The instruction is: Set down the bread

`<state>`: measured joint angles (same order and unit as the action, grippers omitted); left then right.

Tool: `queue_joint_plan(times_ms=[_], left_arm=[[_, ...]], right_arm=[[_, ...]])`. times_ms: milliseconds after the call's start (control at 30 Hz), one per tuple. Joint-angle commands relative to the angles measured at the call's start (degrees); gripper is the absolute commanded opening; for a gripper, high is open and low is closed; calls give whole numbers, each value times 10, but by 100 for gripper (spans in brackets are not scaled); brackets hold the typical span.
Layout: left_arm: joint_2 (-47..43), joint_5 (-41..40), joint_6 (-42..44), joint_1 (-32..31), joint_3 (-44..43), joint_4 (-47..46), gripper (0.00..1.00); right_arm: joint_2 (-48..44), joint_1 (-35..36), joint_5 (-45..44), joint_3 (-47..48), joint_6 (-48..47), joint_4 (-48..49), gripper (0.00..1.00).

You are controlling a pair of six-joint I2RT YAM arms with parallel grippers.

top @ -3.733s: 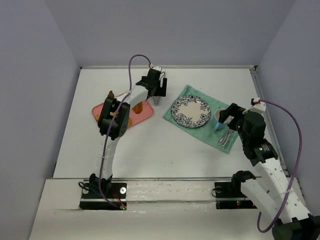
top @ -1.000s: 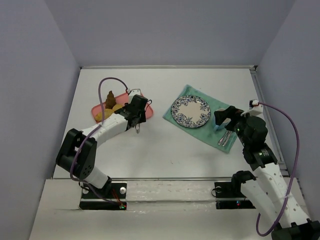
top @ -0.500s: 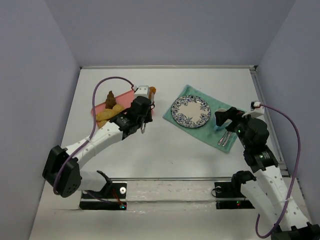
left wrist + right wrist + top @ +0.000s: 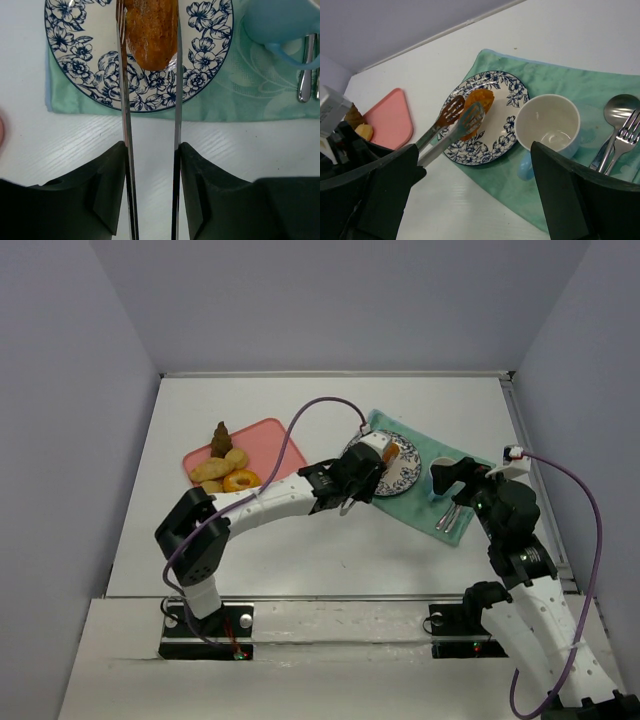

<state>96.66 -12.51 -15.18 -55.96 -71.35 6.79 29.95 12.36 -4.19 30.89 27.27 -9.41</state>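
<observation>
Left gripper [image 4: 151,150] holds the tongs [image 4: 125,115] half open. Their tips, straight ahead, pinch the bread [image 4: 151,30] over the middle of the floral plate [image 4: 205,55]. I'd lower until it touches, then ease off slowly so it can't roll toward the blue cup [image 4: 280,20], ahead-right.

Soft, even light from above fills every view; the white worktop [image 4: 350,560] carries only faint shadows. A small glint shows on the bread [image 4: 150,35] between the fingers [image 4: 125,100] of the left hand [image 4: 149,15]. The near foreground of both wrist views looks soft.
</observation>
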Motion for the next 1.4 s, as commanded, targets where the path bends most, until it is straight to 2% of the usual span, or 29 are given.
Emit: queue_joint_plan(times_ms=[0, 300, 367, 467, 633, 833, 967, 1100, 1200, 1367], left_arm=[[26, -25, 22, -10, -62, 26, 56], [26, -36, 20, -10, -74, 34, 68], [18, -44, 22, -10, -76, 34, 68], [-2, -63, 20, -10, -70, 35, 63], [-88, -105, 12, -1, -13, 31, 61], [-193, -168, -55, 21, 59, 78, 63], [-241, -209, -105, 78, 117, 123, 63], [-286, -198, -92, 206, 146, 108, 63], [-294, -179, -52, 263, 159, 92, 66], [-253, -175, -31, 305, 158, 80, 69]], right_arm=[[-9, -1, 6, 1, 0, 24, 99], [-9, -1, 9, 0, 1, 23, 99], [-6, -1, 9, 0, 1, 23, 99], [-5, -1, 9, 1, 0, 23, 99], [-4, -1, 15, 1, -1, 23, 99], [-5, -1, 15, 2, -3, 23, 99], [-5, -1, 14, 2, -3, 23, 99], [1, -1, 14, 4, -3, 26, 99], [12, -1, 10, 5, -3, 28, 99], [28, -1, 9, 6, -2, 36, 99]])
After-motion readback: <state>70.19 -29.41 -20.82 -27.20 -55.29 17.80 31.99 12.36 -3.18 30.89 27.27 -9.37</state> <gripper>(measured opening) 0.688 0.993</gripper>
